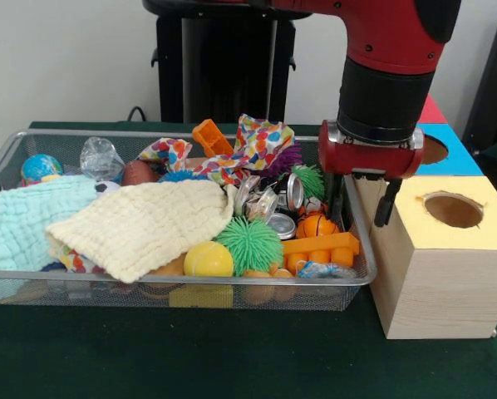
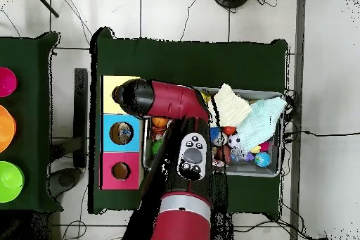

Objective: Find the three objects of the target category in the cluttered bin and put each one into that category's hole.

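your red and black arm's pincer (image 1: 361, 202) hangs over the right end rim of the wide silver wire mesh basket (image 1: 16, 143), between the basket and the yellow-faced pale wooden box (image 1: 438, 283). two dark fingers (image 1: 387, 204) point down, spread apart, nothing between them, so it's released. one finger sits inside the basket's end wall, the other outside.

in the basket: a wad of wrinkly clear plastic film (image 1: 100, 158) at the far left, near a small blue globe ball (image 1: 41, 168). a second clear wad with blue print (image 1: 319, 269) lies at the near right corner, just beside an orange plastic block (image 1: 322, 247). can't find a third wad for you, may be buried. a cream waffle cloth (image 1: 145, 224) and a pale mint cloth (image 1: 24, 224) cover the left and middle. spiky green rubber ball (image 1: 248, 243) touches a yellow ball (image 1: 208, 260). shiny round metal tins (image 1: 273, 204) sit mid right, under a colourful heart-print cloth (image 1: 248, 150).

the blue-faced box with the large round hole (image 1: 432, 149) stands behind the yellow box, partly hidden by the arm. overhead shows it between yellow and red-faced boxes (image 2: 120, 170), something pale showing inside the blue hole (image 2: 121, 133), can't tell what. all stand on the dark green desk (image 1: 190, 357).
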Motion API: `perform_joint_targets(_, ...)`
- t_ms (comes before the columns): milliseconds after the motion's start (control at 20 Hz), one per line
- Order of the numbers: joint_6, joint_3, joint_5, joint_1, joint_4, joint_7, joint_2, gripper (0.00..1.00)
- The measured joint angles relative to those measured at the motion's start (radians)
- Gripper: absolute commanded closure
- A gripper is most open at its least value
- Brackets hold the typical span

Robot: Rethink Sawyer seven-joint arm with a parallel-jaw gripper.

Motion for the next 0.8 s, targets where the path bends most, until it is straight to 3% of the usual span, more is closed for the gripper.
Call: perform_joint_targets(800, 0.003, 0.006, 0.0, -0.06, -0.07, 0.0, 0.065, 0.0)
